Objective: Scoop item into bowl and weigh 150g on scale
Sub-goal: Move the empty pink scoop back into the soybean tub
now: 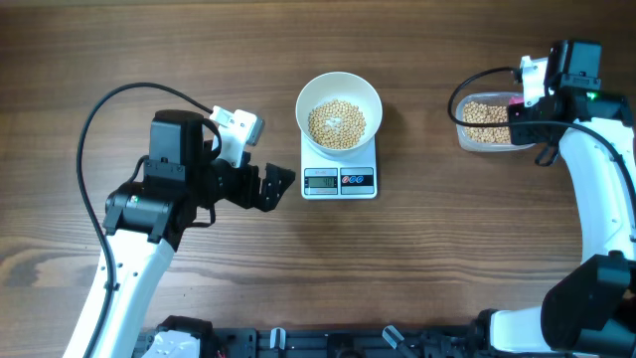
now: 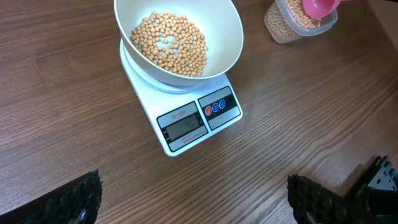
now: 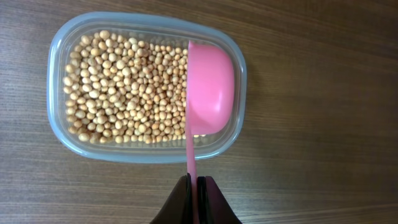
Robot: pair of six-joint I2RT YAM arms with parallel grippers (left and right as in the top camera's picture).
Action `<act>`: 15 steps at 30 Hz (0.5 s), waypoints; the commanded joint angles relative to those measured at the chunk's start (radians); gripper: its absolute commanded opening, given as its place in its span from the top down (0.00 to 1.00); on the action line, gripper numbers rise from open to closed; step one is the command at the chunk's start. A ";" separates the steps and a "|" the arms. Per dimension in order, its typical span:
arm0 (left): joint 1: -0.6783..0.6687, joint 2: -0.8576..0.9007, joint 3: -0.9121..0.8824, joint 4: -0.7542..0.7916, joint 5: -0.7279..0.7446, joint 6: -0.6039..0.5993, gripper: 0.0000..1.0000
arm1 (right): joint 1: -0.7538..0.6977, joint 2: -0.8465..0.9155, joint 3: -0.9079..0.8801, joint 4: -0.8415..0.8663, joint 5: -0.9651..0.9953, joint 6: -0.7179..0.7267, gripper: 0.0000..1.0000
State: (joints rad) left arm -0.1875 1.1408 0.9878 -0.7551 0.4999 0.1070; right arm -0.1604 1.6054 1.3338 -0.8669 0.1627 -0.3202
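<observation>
The white bowl [image 1: 339,91] stands on the white scale [image 1: 339,181] at the middle of the table, with a layer of beige beans [image 1: 336,123] in it. From the left wrist view the bowl [image 2: 227,37], its beans [image 2: 171,43] and the scale's lit display [image 2: 183,126] all show. My left gripper [image 1: 278,186] hovers left of the scale, open and empty [image 2: 196,199]. My right gripper [image 3: 194,186] is shut on the thin handle of a pink scoop [image 3: 210,87]. The scoop's cup sits over the right end of the bean-filled clear tub [image 3: 57,112], and its pink face shows no beans.
The clear tub [image 1: 463,129] sits at the far right of the table under the right arm [image 1: 596,169]. Black cables loop over the table beside both arms. Bare wood lies between the scale and the tub.
</observation>
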 commanded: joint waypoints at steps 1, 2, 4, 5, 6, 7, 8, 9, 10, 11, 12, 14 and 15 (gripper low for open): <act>0.007 0.006 -0.001 0.002 0.014 -0.006 0.00 | 0.004 0.043 -0.006 0.003 -0.035 -0.009 0.96; 0.007 0.006 -0.001 0.002 0.014 -0.006 0.00 | 0.004 0.053 -0.007 0.001 -0.043 -0.008 0.96; 0.007 0.006 -0.001 0.002 0.015 -0.006 0.00 | 0.004 0.066 -0.007 -0.002 -0.046 0.013 0.96; 0.007 0.006 -0.001 0.002 0.014 -0.006 0.00 | 0.005 0.072 -0.007 -0.006 -0.058 0.013 0.96; 0.007 0.006 -0.001 0.002 0.014 -0.006 0.00 | 0.006 0.077 -0.007 -0.012 -0.069 0.013 0.96; 0.007 0.006 -0.001 0.002 0.015 -0.006 0.00 | 0.006 0.077 -0.007 -0.013 -0.084 0.011 0.96; 0.007 0.006 -0.001 0.002 0.015 -0.006 0.00 | 0.006 0.077 -0.007 -0.014 -0.103 0.007 0.96; 0.007 0.006 -0.001 0.002 0.015 -0.006 0.00 | 0.006 0.077 -0.007 -0.015 -0.122 0.007 0.96; 0.007 0.006 -0.001 0.002 0.015 -0.007 0.00 | 0.006 0.077 -0.007 -0.015 -0.144 0.006 0.96; 0.007 0.006 -0.001 0.002 0.014 -0.006 0.00 | 0.006 0.078 -0.007 -0.016 -0.158 0.006 0.96; 0.007 0.006 -0.001 0.002 0.015 -0.006 0.00 | 0.006 0.078 -0.007 -0.018 -0.174 0.006 0.96; 0.007 0.006 -0.001 0.002 0.015 -0.006 0.00 | 0.006 0.079 -0.007 -0.023 -0.206 0.006 0.96; 0.007 0.006 -0.001 0.002 0.015 -0.006 0.00 | 0.006 0.080 -0.007 -0.029 -0.223 0.006 0.96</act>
State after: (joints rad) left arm -0.1875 1.1408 0.9878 -0.7551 0.4999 0.1070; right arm -0.1596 1.6718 1.3338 -0.8864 0.0452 -0.3191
